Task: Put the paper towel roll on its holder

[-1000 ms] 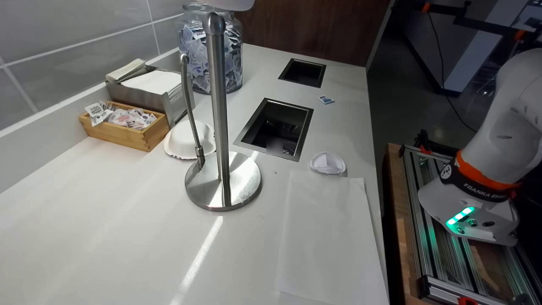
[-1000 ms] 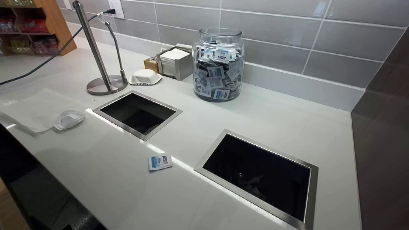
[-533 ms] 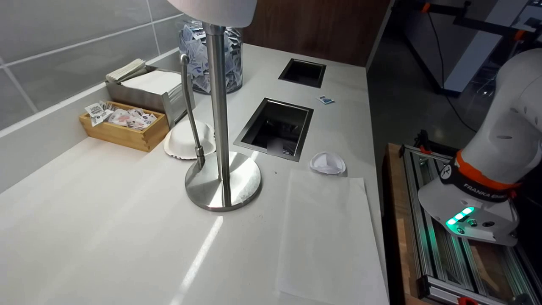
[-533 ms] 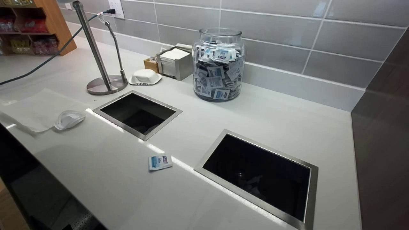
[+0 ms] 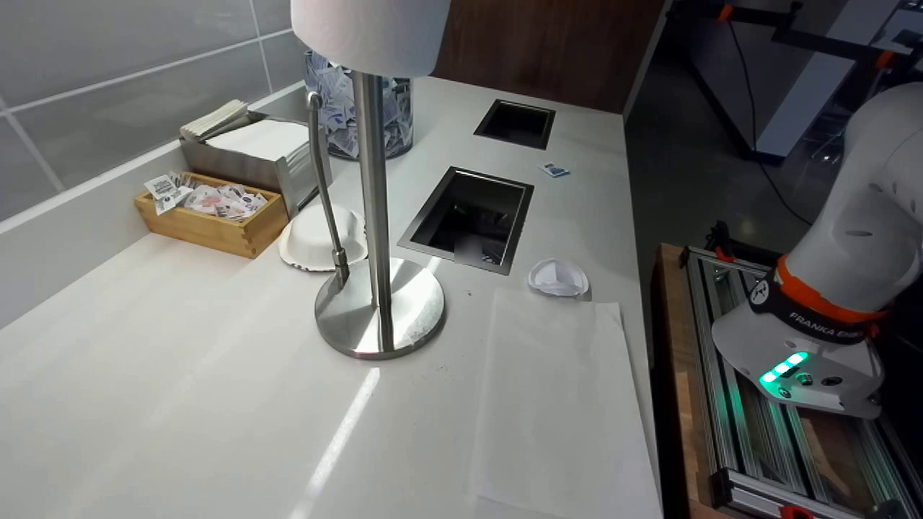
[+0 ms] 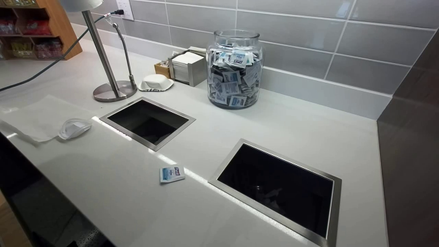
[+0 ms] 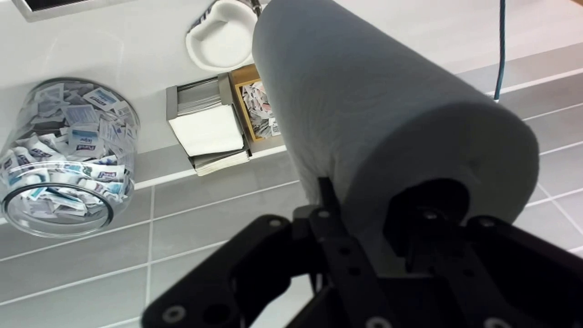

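Note:
The white paper towel roll [image 5: 371,36] hangs over the holder [image 5: 373,180], which stands upright on the counter with its thin side arm. In both exterior views the roll's [image 6: 80,4] lower end hides the knob, and the rod [image 6: 100,55] comes out below it. The roll seems to be around the rod's top, but its lower core opening is hidden. In the wrist view my gripper [image 7: 364,205] is shut on the near end wall of the roll [image 7: 364,82], one finger outside and one in the core. The roll hides most of the holder there.
A white paper bowl [image 5: 324,238], wooden packet box [image 5: 216,231], napkin stack [image 5: 259,140] and glass jar [image 6: 235,75] stand near the wall. Two metal-framed openings [image 6: 192,119] are cut in the counter. A paper sheet [image 5: 555,404] and crumpled white piece [image 5: 559,277] lie near the edge.
The roll has come down into both exterior views. Its lower end has dropped past the knob, which showed one second ago and is now covered. The holder has not moved.

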You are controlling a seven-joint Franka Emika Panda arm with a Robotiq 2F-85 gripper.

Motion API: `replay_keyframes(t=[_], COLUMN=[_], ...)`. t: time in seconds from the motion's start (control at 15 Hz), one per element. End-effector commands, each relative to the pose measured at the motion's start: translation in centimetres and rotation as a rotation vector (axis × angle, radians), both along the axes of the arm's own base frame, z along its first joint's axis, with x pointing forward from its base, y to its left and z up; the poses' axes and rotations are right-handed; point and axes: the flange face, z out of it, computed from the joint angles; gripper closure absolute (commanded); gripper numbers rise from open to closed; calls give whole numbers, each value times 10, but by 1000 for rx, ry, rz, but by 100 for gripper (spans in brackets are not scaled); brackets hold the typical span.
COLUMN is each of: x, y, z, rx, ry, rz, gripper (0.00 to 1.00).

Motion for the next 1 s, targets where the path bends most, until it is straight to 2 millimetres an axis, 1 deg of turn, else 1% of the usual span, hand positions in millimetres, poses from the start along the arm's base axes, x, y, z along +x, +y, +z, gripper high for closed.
replay_keyframes(t=[0.0, 0.6, 0.93], x=[1, 22, 32], y=[-8, -16, -19], z=[-9, -38, -49], rx=[25, 35, 41], ry=[33, 93, 128], rz=[7, 28, 41], gripper=[93, 93, 93])
